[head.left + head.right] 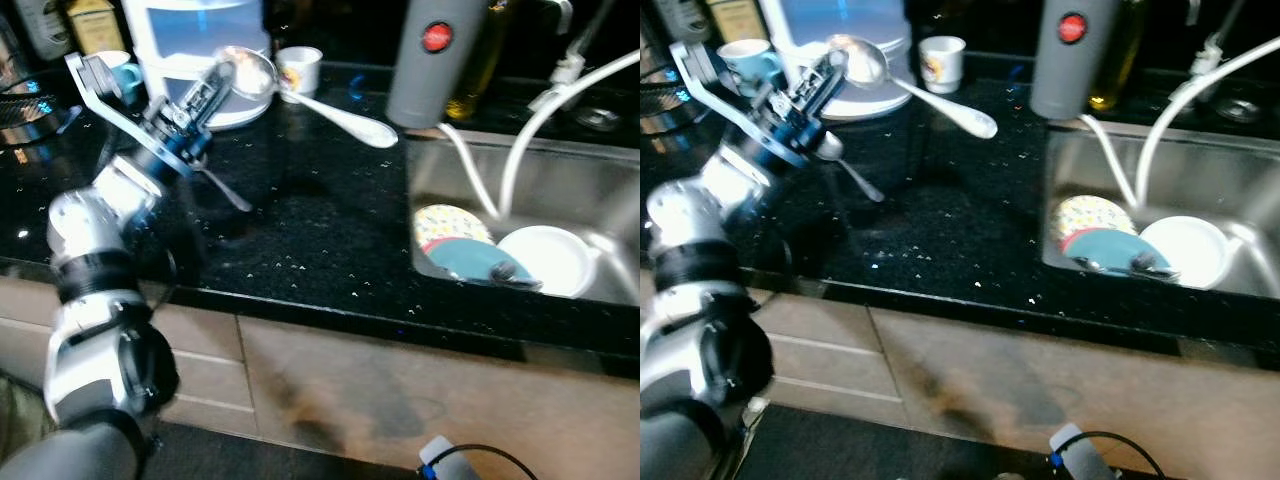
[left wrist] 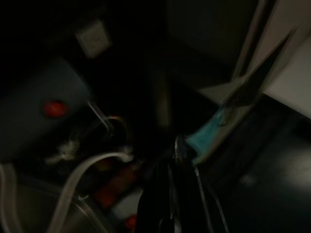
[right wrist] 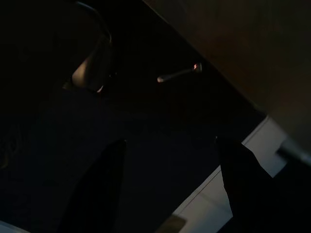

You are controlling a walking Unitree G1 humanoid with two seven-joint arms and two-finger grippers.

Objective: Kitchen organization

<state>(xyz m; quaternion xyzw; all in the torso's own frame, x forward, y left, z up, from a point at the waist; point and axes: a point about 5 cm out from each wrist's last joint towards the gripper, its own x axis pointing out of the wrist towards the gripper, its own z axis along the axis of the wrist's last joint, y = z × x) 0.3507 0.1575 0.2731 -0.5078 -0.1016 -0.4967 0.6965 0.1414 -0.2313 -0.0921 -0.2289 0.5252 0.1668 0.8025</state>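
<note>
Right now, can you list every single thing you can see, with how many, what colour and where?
Ladle: one, silver, held above the counter.
Spoon: one, silver, on the counter under the gripper.
Counter: one, black speckled.
Cups: a teal one and a white one, at the back.
Flask: one, grey with a red dot, beside the sink.
Sink: one, steel, to the right.
Plates: patterned, teal, in the sink.
Bowl: one, white, in the sink.
Left gripper: shut on the ladle.
Right gripper: open, hanging idle.

Head views bright, softly blurred; countertop glints; wrist views near-black.
</note>
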